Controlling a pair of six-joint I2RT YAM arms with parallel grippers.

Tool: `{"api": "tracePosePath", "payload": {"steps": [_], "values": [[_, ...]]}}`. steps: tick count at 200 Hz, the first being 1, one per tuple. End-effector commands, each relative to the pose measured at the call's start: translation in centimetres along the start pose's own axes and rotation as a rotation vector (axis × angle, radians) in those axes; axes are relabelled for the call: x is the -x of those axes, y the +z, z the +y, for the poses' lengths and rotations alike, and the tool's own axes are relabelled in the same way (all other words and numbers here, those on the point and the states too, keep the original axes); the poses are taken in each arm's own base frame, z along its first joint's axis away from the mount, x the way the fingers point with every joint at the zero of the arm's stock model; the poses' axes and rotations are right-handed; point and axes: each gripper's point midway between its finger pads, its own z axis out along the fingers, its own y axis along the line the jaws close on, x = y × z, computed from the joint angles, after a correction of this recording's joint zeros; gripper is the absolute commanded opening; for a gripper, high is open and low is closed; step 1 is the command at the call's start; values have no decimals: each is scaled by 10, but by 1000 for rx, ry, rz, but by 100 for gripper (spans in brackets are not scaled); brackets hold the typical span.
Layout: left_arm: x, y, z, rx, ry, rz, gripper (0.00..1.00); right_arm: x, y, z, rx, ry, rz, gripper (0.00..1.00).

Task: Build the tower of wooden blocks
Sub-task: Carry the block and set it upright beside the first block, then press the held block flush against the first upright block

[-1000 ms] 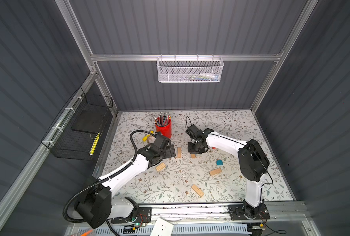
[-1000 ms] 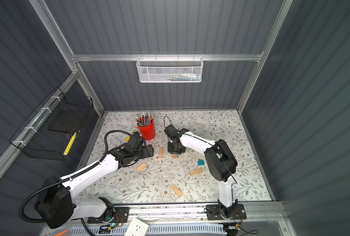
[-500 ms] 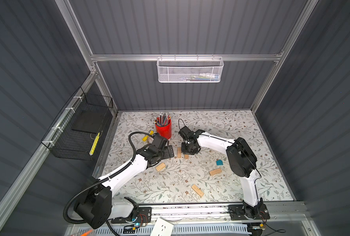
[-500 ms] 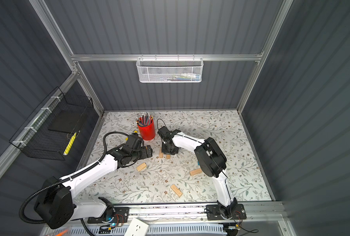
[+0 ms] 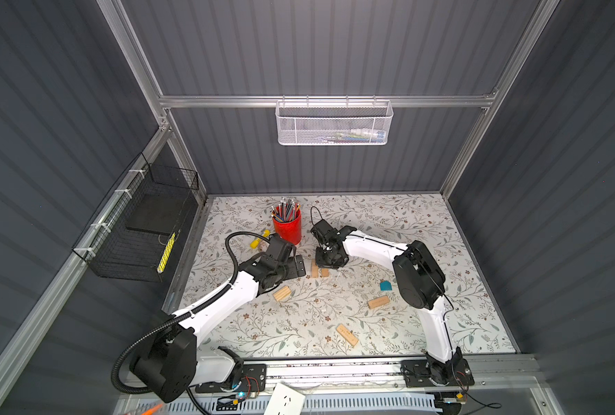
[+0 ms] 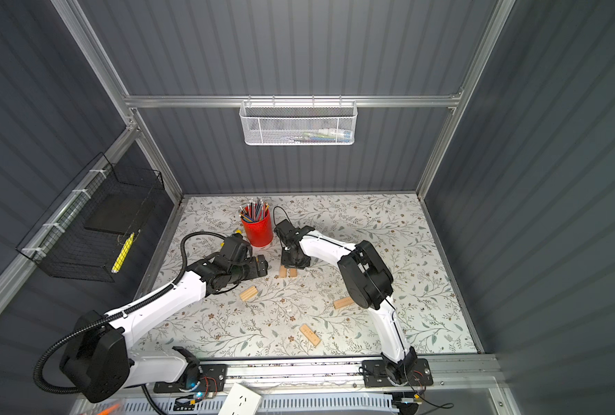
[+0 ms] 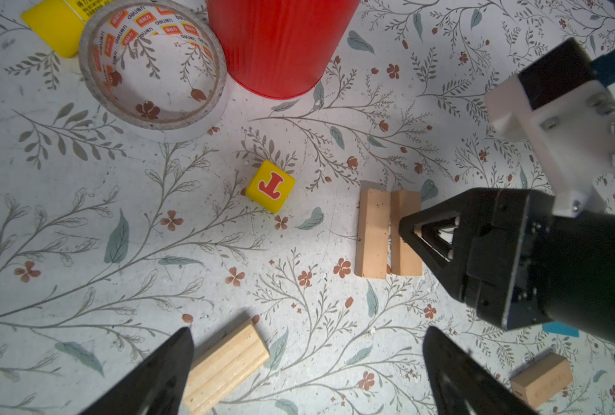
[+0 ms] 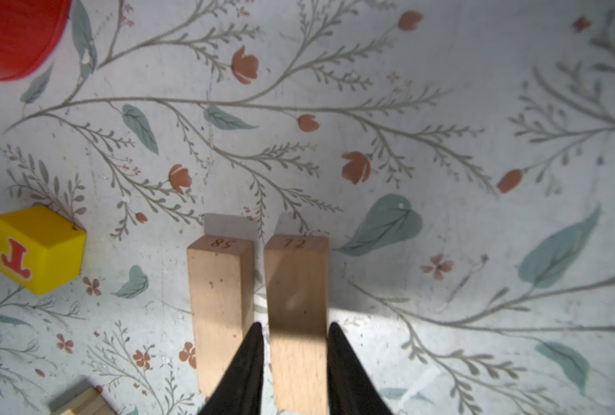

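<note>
Right wrist view: the right gripper (image 8: 293, 325) is narrow. Its two black fingers straddle the middle of the plank marked 72 (image 8: 295, 287), which lies flat on the floral table (image 8: 442, 90). Whether the pads press the plank's sides or stand just off them I cannot tell. The plank marked 85 (image 8: 219, 294) lies parallel just beside it, with a thin gap between them. A yellow letter cube (image 8: 38, 249) sits near the pair, apart from both.

In a top view the two planks lie at the middle of the table, just below the red pencil cup (image 5: 287, 230). The left gripper (image 5: 294, 267) hangs just left of them, jaws wide and holding nothing. A ribbed pale block (image 5: 282, 293) lies just below it.

Right of centre sits a teal block (image 5: 385, 286), with a plain plank (image 5: 377, 302) just below it. Another plank (image 5: 346, 335) lies near the table's lower edge. Every block lies singly on the table.

The left wrist view shows a tape roll (image 7: 169, 125) beside the cup.
</note>
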Motion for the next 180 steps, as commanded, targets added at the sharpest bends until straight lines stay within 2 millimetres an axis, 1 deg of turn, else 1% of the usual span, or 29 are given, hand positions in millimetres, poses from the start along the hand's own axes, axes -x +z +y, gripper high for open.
{"api": "tracePosePath", "payload": {"steps": [1,12,25,51,70,81,99,115,125,141,153,180], "values": [[2,-2,-1,-15,-15,-5,99,0,4,-1,-24,-5,5,32],[2,-2,-1,-14,-16,-4,99,-1,5,-1,-23,-4,12,33],[3,-2,-2,-16,-13,-4,99,0,0,1,-13,-3,7,34],[3,-3,-3,-19,-8,1,99,7,-23,8,31,-5,-28,36],[4,-4,-4,-22,-9,0,99,11,-34,1,43,4,-38,36],[5,-5,-4,-25,-10,-3,99,10,-35,-5,59,18,-27,36],[5,-5,-4,-26,-9,-4,100,8,-29,-16,79,41,-3,35],[5,-4,-6,-33,-10,-1,99,7,-25,-11,132,26,14,35],[4,-2,-8,-42,-9,3,99,5,-23,-2,189,8,31,35],[3,1,-10,-50,-8,16,98,4,-20,0,228,17,45,35],[2,3,-13,-64,-9,19,95,4,-16,-1,238,28,52,35],[0,6,-12,-63,-11,29,95,3,-7,-8,224,47,73,34]]}}
